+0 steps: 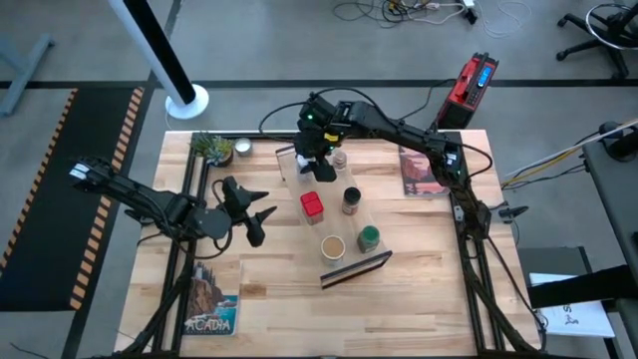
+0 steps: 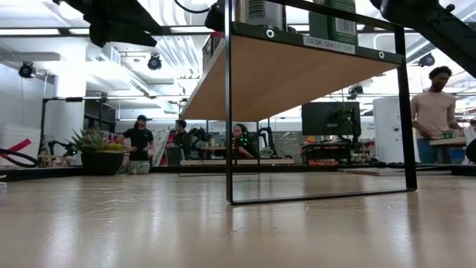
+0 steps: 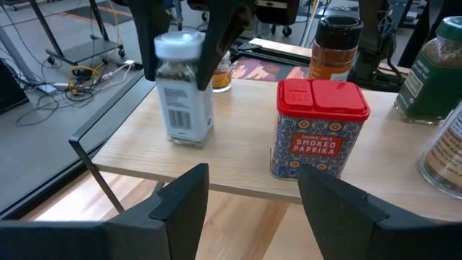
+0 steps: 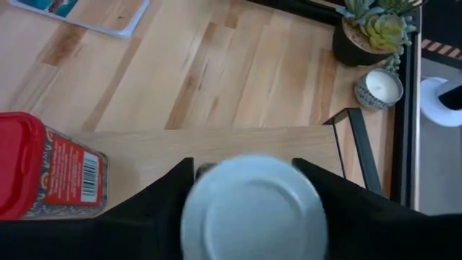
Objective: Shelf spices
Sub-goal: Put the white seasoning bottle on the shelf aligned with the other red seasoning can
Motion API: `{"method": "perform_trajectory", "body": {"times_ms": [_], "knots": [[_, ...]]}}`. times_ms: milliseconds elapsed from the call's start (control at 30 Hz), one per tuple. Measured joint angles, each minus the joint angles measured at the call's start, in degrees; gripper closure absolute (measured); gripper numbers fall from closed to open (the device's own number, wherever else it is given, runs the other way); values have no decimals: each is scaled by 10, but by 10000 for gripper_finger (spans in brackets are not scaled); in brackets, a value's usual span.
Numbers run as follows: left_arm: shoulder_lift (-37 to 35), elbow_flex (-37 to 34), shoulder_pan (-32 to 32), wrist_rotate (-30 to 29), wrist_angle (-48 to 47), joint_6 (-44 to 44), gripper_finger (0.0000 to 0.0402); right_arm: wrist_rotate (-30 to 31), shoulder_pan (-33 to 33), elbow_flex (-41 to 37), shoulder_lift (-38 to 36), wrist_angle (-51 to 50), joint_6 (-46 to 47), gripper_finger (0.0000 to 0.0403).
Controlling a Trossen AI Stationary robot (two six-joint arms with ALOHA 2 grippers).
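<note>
You can read "TRADER JOE'S SMOKED PAPRIKA" on the red square tin point(image 3: 320, 128), "DESK SHELF" on a white sticker point(image 2: 328, 44) along the shelf point(image 2: 282, 71) edge, and "ACADIA" on the book point(image 1: 210, 301) lying on the bench point(image 1: 279, 309).

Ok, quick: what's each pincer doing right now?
Left pincer: open, empty, facing the red tin on the shelf.
Right pincer: closed on the white-capped jar, which stands on the shelf.

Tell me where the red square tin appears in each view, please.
High view: red square tin at the shelf's middle.
Low view: partly visible, left of the near shelf post.
Left wrist view: right of centre.
Right wrist view: at the left edge.
Shared landmark: white-capped jar, held by the right gripper.
</note>
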Motion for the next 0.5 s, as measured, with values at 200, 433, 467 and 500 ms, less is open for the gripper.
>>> {"method": "perform_trajectory", "body": {"times_ms": [200, 433, 467, 500], "knots": [[0, 0, 0, 0, 0, 0, 198, 0, 0, 0, -1, -2, -1, 180], [0, 0, 0, 1, 0, 0, 198, 0, 0, 15, -1, -7, 0, 169], [0, 0, 0, 1, 0, 0, 198, 0, 0, 18, -3, -7, 4, 167], [0, 0, 0, 1, 0, 0, 198, 0, 0, 18, -6, -7, 9, 166]]}}
